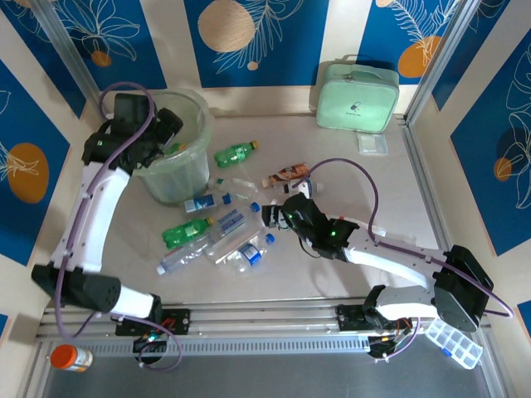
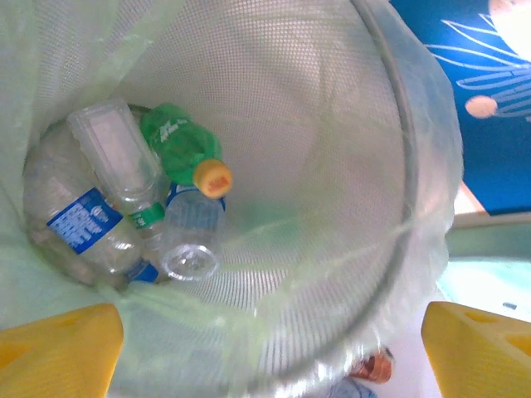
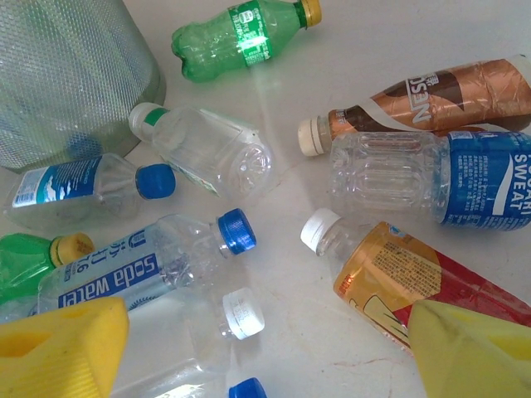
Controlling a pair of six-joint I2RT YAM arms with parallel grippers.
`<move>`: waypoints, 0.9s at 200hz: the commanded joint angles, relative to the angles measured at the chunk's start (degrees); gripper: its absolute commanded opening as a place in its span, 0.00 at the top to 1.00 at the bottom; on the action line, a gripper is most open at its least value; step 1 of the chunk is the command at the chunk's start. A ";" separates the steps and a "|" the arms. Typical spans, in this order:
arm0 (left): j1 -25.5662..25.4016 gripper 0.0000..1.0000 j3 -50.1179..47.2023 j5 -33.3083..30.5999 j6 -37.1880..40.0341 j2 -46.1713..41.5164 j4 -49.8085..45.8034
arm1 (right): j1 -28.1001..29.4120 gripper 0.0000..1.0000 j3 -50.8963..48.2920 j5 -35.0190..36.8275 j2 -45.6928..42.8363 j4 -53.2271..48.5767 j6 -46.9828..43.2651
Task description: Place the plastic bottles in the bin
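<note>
Mint-green zippered case (image 1: 357, 97): I see it upright against the far wall.
Pill jar (image 1: 70, 358): orange-capped, near-left corner.
Clear compartment box (image 1: 454, 342): near-right corner.

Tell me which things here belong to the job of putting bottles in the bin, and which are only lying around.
Belong to the job:
- bottles on the table
- bottles already in the bin
- bin

Only lying around:
- green case
- orange-capped jar
- clear compartment box
</note>
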 commanded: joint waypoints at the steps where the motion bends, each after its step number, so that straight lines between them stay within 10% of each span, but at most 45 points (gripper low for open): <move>1: -3.18 0.07 -3.81 -8.12 3.61 -4.57 0.84 | 0.11 0.12 -0.18 -0.57 -1.86 2.47 -0.84; 93: -6.83 0.03 -5.65 -2.52 16.89 -9.20 6.16 | -0.53 0.13 -0.09 -2.33 -1.50 2.93 -2.07; 180: -25.09 0.07 -39.74 -3.38 15.94 -26.99 21.78 | -8.56 0.24 3.49 -16.32 1.06 2.74 5.36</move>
